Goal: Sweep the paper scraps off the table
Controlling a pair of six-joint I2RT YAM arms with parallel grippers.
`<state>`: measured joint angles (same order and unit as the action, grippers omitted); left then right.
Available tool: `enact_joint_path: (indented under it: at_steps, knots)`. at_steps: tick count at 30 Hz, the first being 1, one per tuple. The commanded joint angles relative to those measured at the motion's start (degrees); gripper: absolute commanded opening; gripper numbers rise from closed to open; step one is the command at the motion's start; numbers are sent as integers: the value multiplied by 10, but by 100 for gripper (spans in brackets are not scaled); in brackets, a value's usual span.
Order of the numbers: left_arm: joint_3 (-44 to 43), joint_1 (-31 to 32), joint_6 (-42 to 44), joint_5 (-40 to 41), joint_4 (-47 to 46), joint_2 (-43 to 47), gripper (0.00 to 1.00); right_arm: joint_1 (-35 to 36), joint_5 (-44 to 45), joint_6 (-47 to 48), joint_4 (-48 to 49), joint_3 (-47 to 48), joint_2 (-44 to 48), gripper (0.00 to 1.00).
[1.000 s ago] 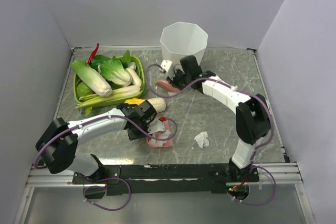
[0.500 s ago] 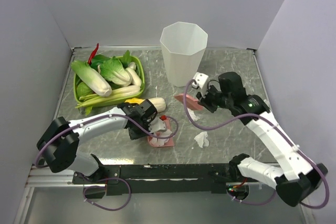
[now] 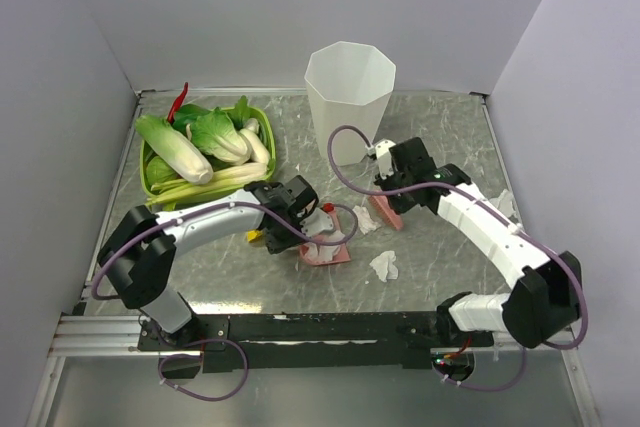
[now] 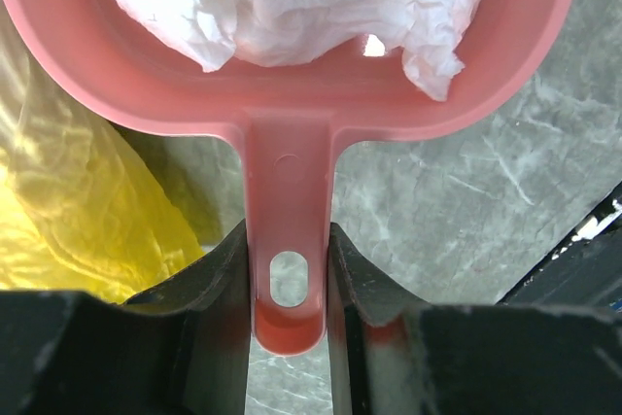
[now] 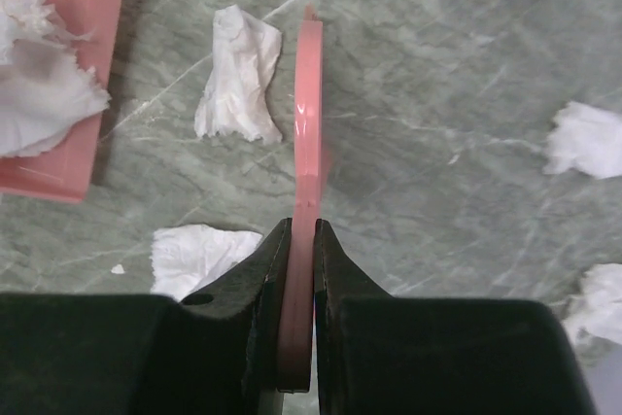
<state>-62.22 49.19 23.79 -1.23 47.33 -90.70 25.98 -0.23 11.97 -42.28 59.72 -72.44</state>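
My left gripper [image 4: 289,240] is shut on the handle of a pink dustpan [image 4: 292,94], which lies on the table [image 3: 430,247] with crumpled white paper scraps [image 4: 321,2] inside. From above, the dustpan [image 3: 330,252] sits at mid-table with the left gripper [image 3: 303,232] to its left. My right gripper [image 5: 301,225] is shut on a thin pink scraper [image 5: 307,114], seen edge-on. One scrap [image 5: 238,85] lies just left of the blade, another [image 5: 199,255] nearer the jaws. Two more scraps [image 5: 583,138] lie to the right. From above, the right gripper [image 3: 385,192] holds the scraper [image 3: 387,213] right of the dustpan.
A tall white bin [image 3: 350,97] stands at the back centre. A green tray [image 3: 150,182] of leafy cabbages sits at the back left. A yellow object [image 4: 78,230] lies beside the dustpan's left. A loose scrap [image 3: 384,265] lies near the front.
The right arm swung from beside the bin to mid-table, bringing the scraper to the right of the dustpan. The left arm shifted the dustpan slightly right and away.
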Motion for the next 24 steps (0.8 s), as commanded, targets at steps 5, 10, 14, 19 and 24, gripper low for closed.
enact_joint_path:
  at_steps: [5,10,14,19,24]
  knots:
    - [-33,17,-23,-3,-8,-47,1,2,-103,-87,11,46,-46,0]
    - [-58,25,-28,-3,-18,-78,1,2,-227,-115,4,65,-49,0]
    - [-71,25,-28,4,-29,-88,1,-4,-268,-141,-16,88,-41,0]
    - [-43,24,-21,4,-77,-59,1,-7,-231,-84,-68,118,-8,0]
    - [-2,23,-19,4,-138,-16,1,-8,-183,-25,-161,187,5,0]
